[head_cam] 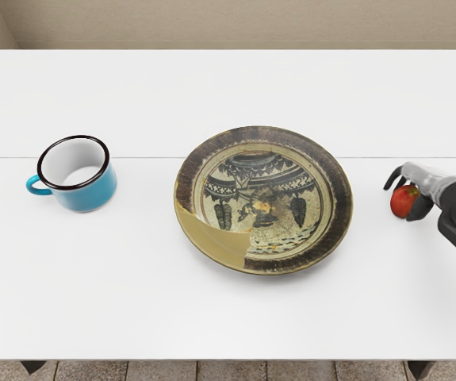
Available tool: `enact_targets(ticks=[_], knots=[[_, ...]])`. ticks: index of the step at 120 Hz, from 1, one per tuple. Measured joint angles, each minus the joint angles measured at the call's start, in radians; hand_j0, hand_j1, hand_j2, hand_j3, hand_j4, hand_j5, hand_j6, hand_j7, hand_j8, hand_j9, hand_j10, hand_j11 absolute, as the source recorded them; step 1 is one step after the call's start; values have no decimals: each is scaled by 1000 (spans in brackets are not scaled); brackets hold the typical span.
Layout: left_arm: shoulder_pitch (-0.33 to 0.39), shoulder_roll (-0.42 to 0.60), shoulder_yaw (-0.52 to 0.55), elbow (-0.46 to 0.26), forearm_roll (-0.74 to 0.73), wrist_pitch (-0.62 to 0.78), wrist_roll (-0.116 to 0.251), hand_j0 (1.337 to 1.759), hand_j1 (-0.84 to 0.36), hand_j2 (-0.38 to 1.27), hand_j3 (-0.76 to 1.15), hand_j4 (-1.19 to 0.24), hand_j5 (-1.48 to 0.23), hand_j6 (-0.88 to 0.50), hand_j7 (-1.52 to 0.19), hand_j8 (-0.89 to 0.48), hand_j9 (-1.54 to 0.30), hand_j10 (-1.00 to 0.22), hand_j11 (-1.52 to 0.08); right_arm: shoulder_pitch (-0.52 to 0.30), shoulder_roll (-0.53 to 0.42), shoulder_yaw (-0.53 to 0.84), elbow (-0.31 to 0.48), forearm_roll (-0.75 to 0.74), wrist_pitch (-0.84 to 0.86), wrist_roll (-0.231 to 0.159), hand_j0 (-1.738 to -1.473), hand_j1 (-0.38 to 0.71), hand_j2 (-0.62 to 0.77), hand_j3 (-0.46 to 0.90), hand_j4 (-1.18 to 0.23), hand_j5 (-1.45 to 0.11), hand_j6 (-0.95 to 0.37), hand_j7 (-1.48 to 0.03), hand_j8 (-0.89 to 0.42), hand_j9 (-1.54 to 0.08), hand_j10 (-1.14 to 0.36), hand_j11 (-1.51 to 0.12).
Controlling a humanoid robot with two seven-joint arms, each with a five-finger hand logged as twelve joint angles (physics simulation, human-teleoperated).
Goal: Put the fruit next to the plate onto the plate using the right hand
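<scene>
The right hand enters from the right edge, its fingers curled around the red fruit. The fruit is off the plate, at its 3 o'clock, over the white table. A blue mug stands at the plate's 9 o'clock.

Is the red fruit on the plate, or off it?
Off it. The red fruit sits on the table, right of the plate and apart from it, with the right robot hand curled around it.

Head cam, oblique down onto table.
</scene>
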Motion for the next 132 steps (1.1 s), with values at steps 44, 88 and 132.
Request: enact_targets(ticks=[44, 88, 132], knots=[[1, 0, 0, 0, 0, 0, 0, 1658, 339, 1, 0, -8, -11, -8, -11, -8, -11, -8, -11, 1, 8, 1, -1, -1, 1, -1, -1655, 232, 90, 0, -577, -755, -471, -750, -383, -761, -574, -759], [0, 0, 0, 0, 0, 0, 0, 1658, 339, 1, 0, -8, -11, -8, -11, -8, -11, -8, -11, 10, 6, 50, 21, 13, 32, -1, -1655, 222, 159, 0, -596, -784, -512, -777, -406, -782, -594, -779], [10, 0, -3, 6, -1, 0, 0, 1658, 339, 1, 0, -8, -11, -8, -11, -8, -11, -8, -11, 140, -46, 159, 120, 160, 173, 0, -1658, 248, 218, 1, -585, -816, -499, -787, -387, -798, -580, -798]])
